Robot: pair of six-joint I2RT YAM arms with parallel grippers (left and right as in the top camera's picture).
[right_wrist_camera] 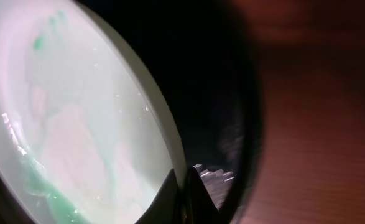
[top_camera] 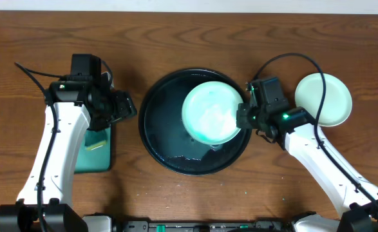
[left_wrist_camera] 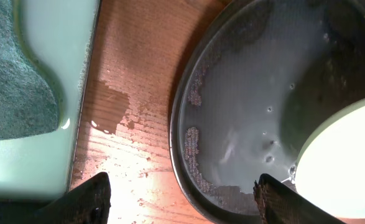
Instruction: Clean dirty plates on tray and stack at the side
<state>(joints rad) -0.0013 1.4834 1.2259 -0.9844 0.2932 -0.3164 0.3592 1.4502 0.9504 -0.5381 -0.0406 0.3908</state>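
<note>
One white plate [top_camera: 324,98] sits aside as the right gripper [top_camera: 245,116], pinching a smeared mint plate [top_camera: 211,113] over the black tray [top_camera: 153,138], awaits the empty, open-jawed left gripper [top_camera: 121,106].

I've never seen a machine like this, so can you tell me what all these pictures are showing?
Two white robot arms work at a wooden table. One picture looks down from above; the other two come from small cameras on each wrist. In the middle sits a round black tray, wet inside. The right gripper is shut on the rim of a mint-green plate over the tray; green smears show on it. The left gripper is open and holds nothing, near a teal tray with a sponge. A pale plate rests at the right side.
</note>
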